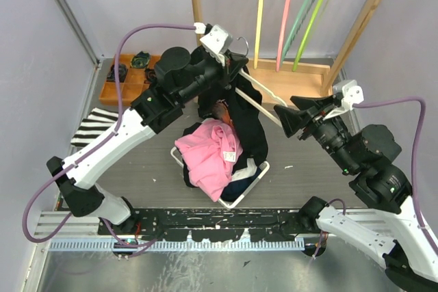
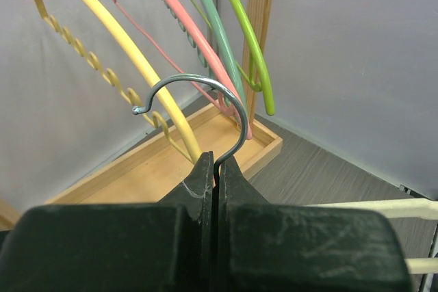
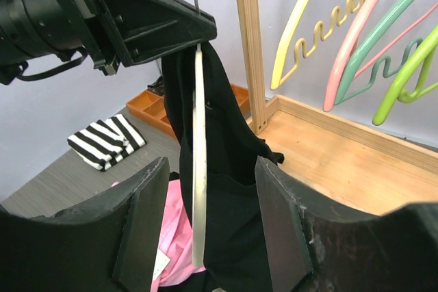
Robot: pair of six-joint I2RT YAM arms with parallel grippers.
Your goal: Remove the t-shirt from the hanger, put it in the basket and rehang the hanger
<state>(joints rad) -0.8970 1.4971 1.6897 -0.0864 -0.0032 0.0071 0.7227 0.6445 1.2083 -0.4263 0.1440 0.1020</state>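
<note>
T-shirt [image 3: 229,169], black: draped on a cream hanger [image 3: 199,155] and held up above the table, its lower end sagging toward the white basket [image 1: 250,184] of pink clothing [image 1: 209,148].

Left gripper [image 2: 215,169]: clamped tight on the shank of the hanger's wire hook [image 2: 195,78], carrying the whole load in front of the wooden rack [image 1: 373,11].

Right gripper [image 3: 211,169]: jaws parted, nothing in them. It faces the hanger's bare end, with hanger and fabric framed between the fingers; whether it touches them cannot be told.

Step in hand, by my reckoning: approach to grip the hanger, with the garment only partly on.

Next move calls for closing on the hanger's bare end, then letting go with the left gripper.
</note>
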